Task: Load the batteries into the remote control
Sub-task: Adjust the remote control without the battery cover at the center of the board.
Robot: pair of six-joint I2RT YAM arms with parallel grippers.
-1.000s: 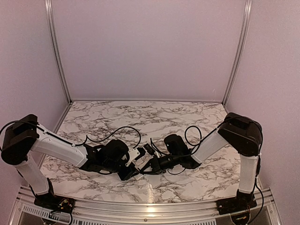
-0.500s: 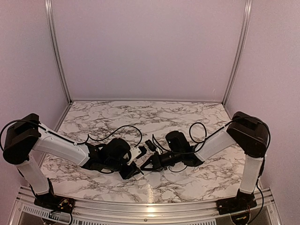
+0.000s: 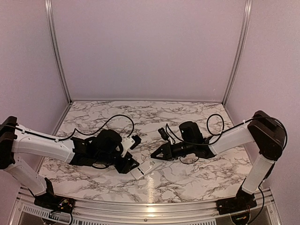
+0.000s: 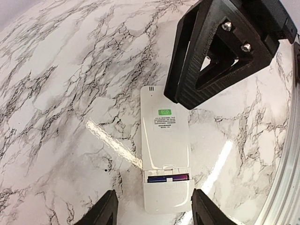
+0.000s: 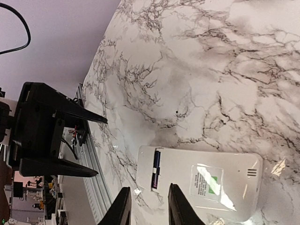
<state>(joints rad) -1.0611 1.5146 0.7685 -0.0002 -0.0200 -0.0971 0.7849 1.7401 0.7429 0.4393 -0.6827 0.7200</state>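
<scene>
Nearly done, I think: one last push to go.

The small flat white plastic remote control (image 4: 165, 140) lies face down on the white marble bench (image 4: 70, 93), between both arms. The slim dark batteries (image 4: 167, 178) peek from a gap by its little white lid (image 4: 168, 194). The left pincer (image 4: 154, 202) and right pincer (image 5: 149, 190) are spread apart, holding nothing. Next, I think, the lid needs sliding closed.

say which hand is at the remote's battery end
The left hand: its fingers flank the battery end of the remote control; the right hand sits toward the opposite end.
</scene>
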